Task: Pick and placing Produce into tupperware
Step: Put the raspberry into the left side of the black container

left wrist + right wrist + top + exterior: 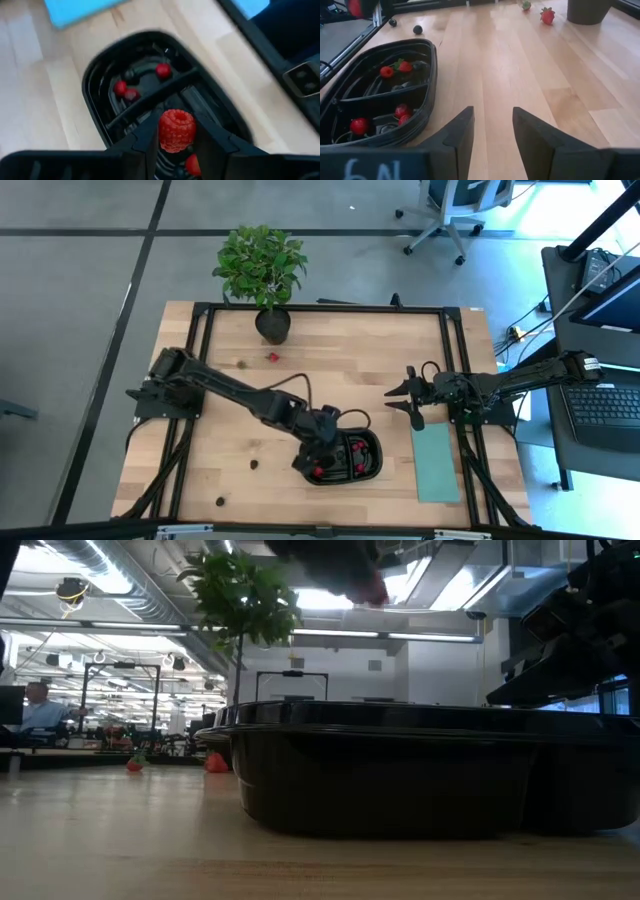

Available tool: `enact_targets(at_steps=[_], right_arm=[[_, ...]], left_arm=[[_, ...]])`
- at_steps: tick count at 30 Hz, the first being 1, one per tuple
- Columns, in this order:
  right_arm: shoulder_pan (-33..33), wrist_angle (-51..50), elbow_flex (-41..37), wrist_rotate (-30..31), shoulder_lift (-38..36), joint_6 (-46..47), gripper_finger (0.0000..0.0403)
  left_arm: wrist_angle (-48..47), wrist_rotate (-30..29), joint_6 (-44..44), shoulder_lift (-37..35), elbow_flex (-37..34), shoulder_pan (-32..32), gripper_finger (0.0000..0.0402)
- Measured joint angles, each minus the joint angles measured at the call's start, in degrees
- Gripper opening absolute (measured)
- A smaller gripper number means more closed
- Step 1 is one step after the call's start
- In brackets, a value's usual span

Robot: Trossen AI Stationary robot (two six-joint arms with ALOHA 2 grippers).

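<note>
Floor [80, 330]: grey, large panels split by dark seams. Wooden table [340, 350] of pale planks in a black frame [200, 330]. Potted plant [260, 270], leafy green in a dark pot, stands at the table's far edge. Office chair [455, 210] on castors on the floor beyond the table. Side desk [600, 350], dark, to the right of the table, carries a laptop [610, 405]. Low view: open workshop, exposed ducts [130, 590] overhead, long strip lights [380, 635], white back wall [350, 670]. 1 seated person [40, 710] at far left behind benches.
</note>
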Motion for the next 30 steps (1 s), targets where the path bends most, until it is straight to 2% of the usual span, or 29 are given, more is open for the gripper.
enact_targets(at_steps=[17,30], right_arm=[[0.0,-0.5,-0.1,0.0,0.0,0.4,0.0138],[0.0,-0.7,-0.1,0.0,0.0,0.3,0.0138]], left_arm=[[0.7,0.0,-0.3,11.9,0.0,1.0,0.01],[0.7,-0.4,-0.5,13.6,0.0,1.0,0.0101]])
